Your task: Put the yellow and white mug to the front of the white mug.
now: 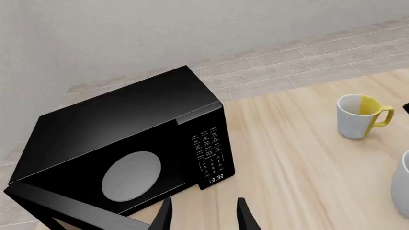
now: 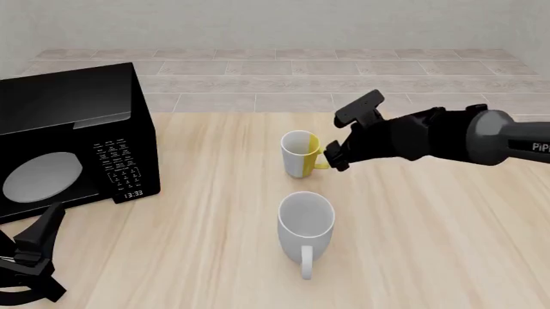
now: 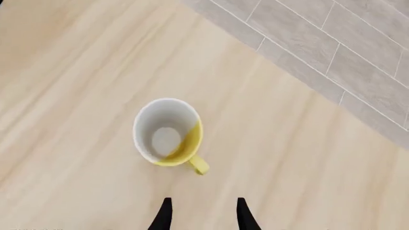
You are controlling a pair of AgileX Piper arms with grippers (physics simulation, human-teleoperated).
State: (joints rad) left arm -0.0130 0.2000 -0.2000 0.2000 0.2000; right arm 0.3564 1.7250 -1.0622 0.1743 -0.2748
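The yellow and white mug [image 2: 300, 153] stood upright on the desk [image 2: 429, 244] behind the white mug [image 2: 306, 222], ungrasped, so the move itself remained undone. The right pincer [image 2: 334, 156] hung released just beside its handle; the left pincer [image 1: 203, 215] sat released near the microwave [image 2: 73, 141].

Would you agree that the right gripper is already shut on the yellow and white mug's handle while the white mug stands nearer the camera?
Not quite: the right gripper is open and short of the yellow and white mug, as the right wrist view shows. The white mug does stand nearer.
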